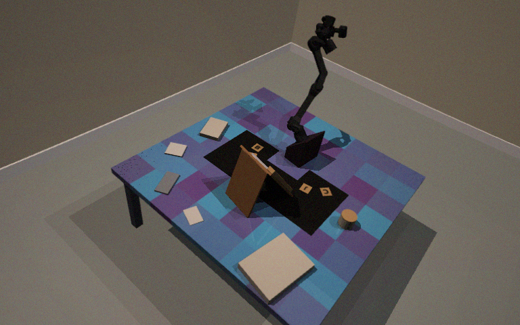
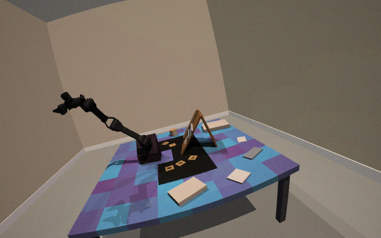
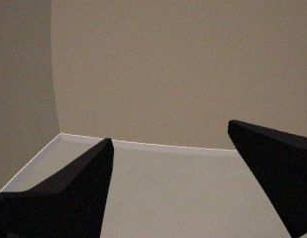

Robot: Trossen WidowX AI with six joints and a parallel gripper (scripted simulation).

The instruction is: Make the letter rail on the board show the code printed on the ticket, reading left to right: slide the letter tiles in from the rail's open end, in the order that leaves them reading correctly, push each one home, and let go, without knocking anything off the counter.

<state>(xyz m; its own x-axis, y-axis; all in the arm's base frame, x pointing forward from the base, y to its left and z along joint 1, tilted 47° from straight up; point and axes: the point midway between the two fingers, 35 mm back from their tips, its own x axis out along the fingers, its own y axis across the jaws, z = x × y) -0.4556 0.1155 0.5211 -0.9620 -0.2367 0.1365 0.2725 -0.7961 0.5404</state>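
Note:
My gripper (image 3: 172, 135) is open and empty, high above the robot's base and facing the walls, away from the board. The board (image 1: 246, 183) (image 2: 197, 117) is the front of a brown A-frame on a black mat (image 1: 224, 154) (image 2: 168, 178). Its face is seen only edge-on, with white pieces on it; the ticket's code and the rail's contents cannot be read. Letter tiles lie flat on the mat: two at one side (image 1: 305, 187) (image 1: 326, 191) (image 2: 165, 143) (image 2: 172, 145) and three at the other (image 2: 192, 157) (image 2: 180, 162) (image 2: 169, 168), one of which shows in the top view (image 1: 257, 147).
A round wooden-topped cylinder (image 1: 348, 219) (image 2: 173, 132) stands beside the mat. A large pale block (image 1: 277, 265) (image 2: 216, 125), a smaller pale block (image 1: 214, 127) (image 2: 187, 190), a grey slab (image 1: 167, 182) (image 2: 252, 153) and two pale cards (image 1: 193, 215) (image 1: 175, 149) lie around the A-frame.

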